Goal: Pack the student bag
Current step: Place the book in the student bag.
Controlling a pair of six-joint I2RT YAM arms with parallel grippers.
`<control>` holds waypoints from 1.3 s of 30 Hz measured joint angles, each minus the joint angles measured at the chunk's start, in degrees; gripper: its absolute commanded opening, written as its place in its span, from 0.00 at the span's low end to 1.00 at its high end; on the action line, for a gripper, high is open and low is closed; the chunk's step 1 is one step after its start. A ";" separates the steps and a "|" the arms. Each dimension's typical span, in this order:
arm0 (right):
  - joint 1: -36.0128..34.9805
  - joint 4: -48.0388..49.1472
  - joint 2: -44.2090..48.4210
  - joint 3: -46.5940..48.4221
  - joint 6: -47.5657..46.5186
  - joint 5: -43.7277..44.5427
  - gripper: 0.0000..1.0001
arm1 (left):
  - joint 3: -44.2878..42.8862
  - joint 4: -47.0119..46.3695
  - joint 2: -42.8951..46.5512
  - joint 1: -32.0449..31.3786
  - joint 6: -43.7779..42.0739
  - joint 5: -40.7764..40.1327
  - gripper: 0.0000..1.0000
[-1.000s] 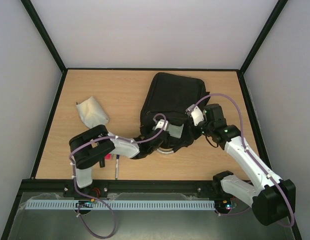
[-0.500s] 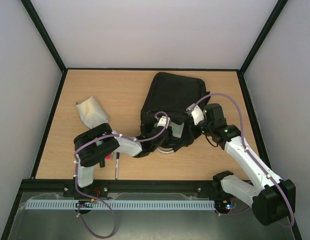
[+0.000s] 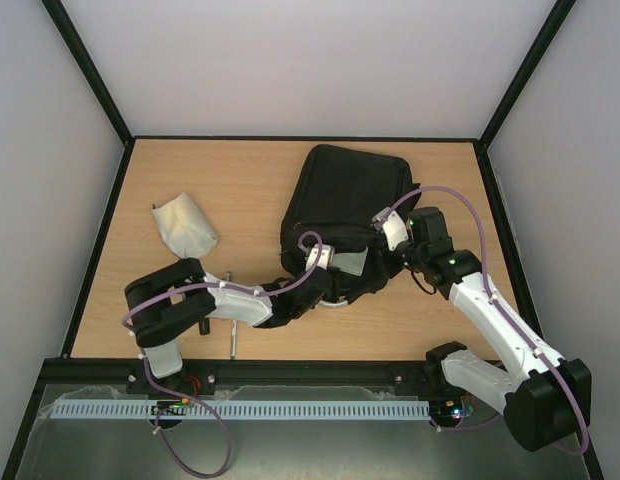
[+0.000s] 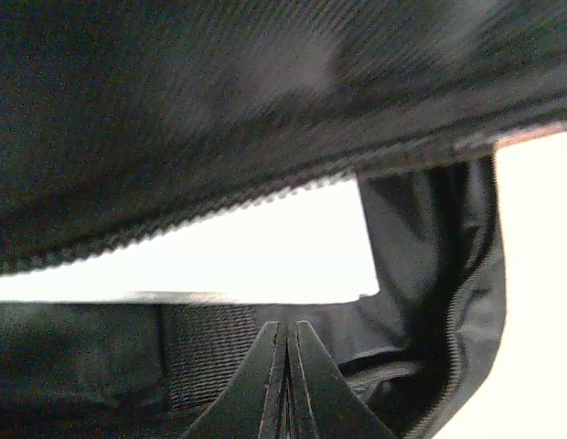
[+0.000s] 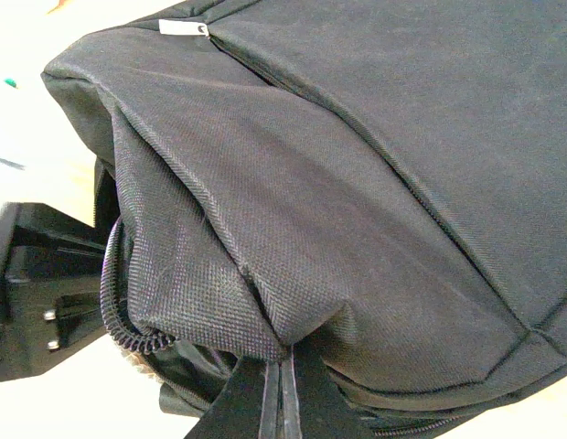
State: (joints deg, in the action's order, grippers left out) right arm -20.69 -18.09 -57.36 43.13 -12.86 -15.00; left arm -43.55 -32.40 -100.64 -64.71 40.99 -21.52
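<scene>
The student bag [image 3: 342,205], a large black backpack, lies in the middle of the table with its open mouth toward the arms. My left wrist [image 3: 318,258] reaches into that mouth, and the fingers are hidden there in the top view. In the left wrist view my left gripper [image 4: 288,326] is shut inside the bag [image 4: 174,110] with nothing between its fingers. A bright white flat shape [image 4: 256,251] lies just ahead of it. My right gripper [image 5: 283,355] is shut on a fold of the bag's fabric [image 5: 265,229] at its near right corner, holding the upper flap up.
A crumpled white pouch [image 3: 185,224] lies to the left of the bag. A thin pen [image 3: 232,338] rests by the table's near edge beside the left arm. The bag's grey loop [image 3: 336,302] sticks out under its near edge.
The left arm's elbow has dropped and swung to the left, and its wrist has shifted slightly left at the bag's mouth. The right arm and the bag have not moved.
</scene>
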 measured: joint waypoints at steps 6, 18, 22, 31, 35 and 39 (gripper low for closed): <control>0.00 0.00 0.07 0.00 -0.02 -0.02 0.01 | -0.57 -0.02 -5.66 1.03 2.80 0.66 0.02; 0.13 -0.02 0.26 -0.02 -0.44 0.33 0.01 | -8.15 -1.73 -13.70 5.09 2.51 2.75 0.02; 0.39 0.07 0.26 -0.02 -0.68 0.98 0.01 | -14.03 -1.88 -17.70 7.26 1.57 4.83 0.02; 0.52 0.31 0.31 -0.02 -0.90 1.84 0.01 | -19.30 -5.16 -22.53 8.87 -0.79 7.13 0.02; 0.59 0.33 0.31 -0.02 -0.94 2.45 0.01 | -19.41 -6.34 -22.91 9.14 -2.25 8.39 0.02; 0.59 0.35 0.31 -0.02 -0.94 2.91 0.01 | -17.31 -7.06 -21.53 9.11 -4.17 9.64 0.12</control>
State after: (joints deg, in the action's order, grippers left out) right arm -20.10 -17.74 -57.06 43.11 -13.80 -12.10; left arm -60.86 -39.46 -122.17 -55.59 36.82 -11.88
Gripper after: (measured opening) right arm 0.010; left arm 0.032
